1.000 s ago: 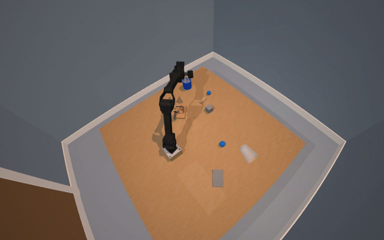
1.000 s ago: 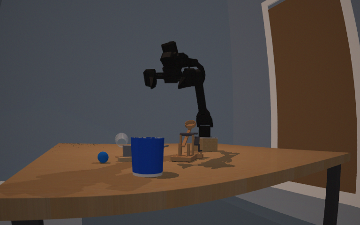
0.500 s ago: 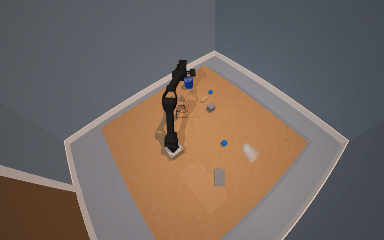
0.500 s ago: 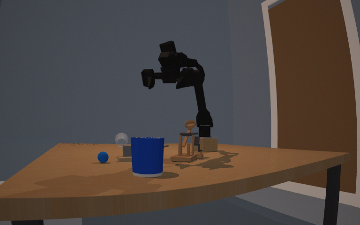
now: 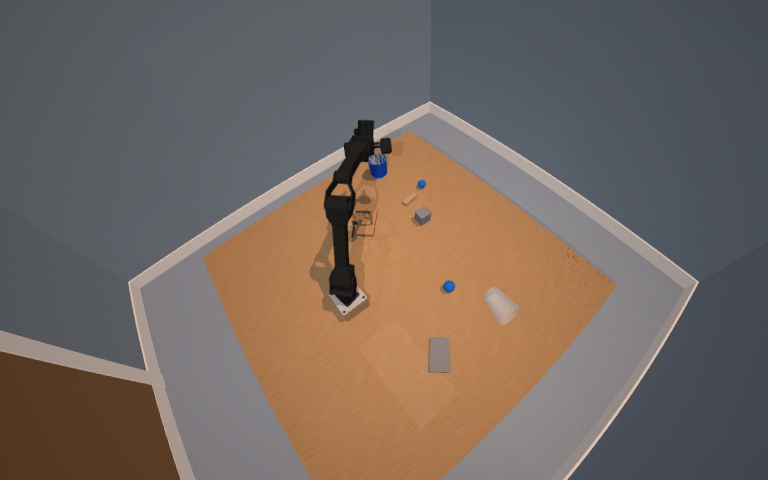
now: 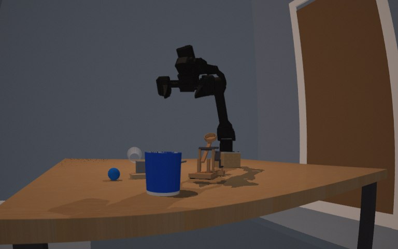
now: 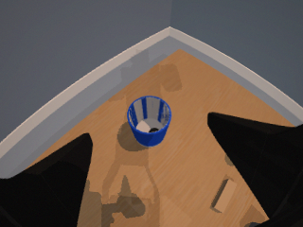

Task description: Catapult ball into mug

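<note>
Wide-open black gripper fingers enter from both lower sides. Between and beyond them, an upright round blue mug (image 7: 151, 138) with a pale interior stands on the wood-grain tabletop (image 7: 189, 161). A small tan rectangular block (image 7: 225, 196) lies near the right finger.

We note a grey cube (image 5: 422, 215) (image 6: 140, 167) (image 7: 254, 224) near a wooden block (image 5: 409, 198) (image 6: 137, 176) (image 7: 224, 195). Well apart from these, we record a white cup (image 5: 501, 306) (image 6: 134, 154) and grey slab (image 5: 439, 354) (image 6: 183, 161).

We saw solid blue on the mug (image 5: 377, 167) (image 6: 162, 173) (image 7: 150, 138), with a white band round its foot. The desk (image 5: 294, 362) (image 6: 293, 183) (image 7: 189, 161) showed orange-brown wood grain. The catapult (image 6: 202, 175) was tan with dark grey parts, the arm (image 5: 340, 243) (image 6: 221, 108) black, and the cup (image 5: 501, 306) (image 6: 134, 154) whitish.
</note>
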Robot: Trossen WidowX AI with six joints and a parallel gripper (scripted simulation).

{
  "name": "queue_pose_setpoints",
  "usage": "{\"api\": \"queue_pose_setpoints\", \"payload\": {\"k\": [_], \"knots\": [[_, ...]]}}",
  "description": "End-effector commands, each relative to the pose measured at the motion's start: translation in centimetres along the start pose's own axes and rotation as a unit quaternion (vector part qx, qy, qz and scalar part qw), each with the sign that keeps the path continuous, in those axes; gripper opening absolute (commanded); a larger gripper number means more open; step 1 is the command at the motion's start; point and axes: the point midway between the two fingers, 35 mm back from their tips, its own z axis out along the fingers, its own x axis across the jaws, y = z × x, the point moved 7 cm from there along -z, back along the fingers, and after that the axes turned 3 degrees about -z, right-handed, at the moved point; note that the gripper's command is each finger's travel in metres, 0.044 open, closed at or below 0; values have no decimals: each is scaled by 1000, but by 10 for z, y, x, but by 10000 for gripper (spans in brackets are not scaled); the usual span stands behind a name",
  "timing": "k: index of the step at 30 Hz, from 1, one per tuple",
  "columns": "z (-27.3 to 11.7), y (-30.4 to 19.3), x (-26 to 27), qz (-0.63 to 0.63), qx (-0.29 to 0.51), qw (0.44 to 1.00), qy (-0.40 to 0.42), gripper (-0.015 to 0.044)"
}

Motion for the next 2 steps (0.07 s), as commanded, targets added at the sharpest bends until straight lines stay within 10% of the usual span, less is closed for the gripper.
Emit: {"api": "queue_pose_setpoints", "payload": {"k": [1,2], "knots": [[0,0,0,0,0,1000,0,440],[0,0,0,0,0,1000,0,440]]}}
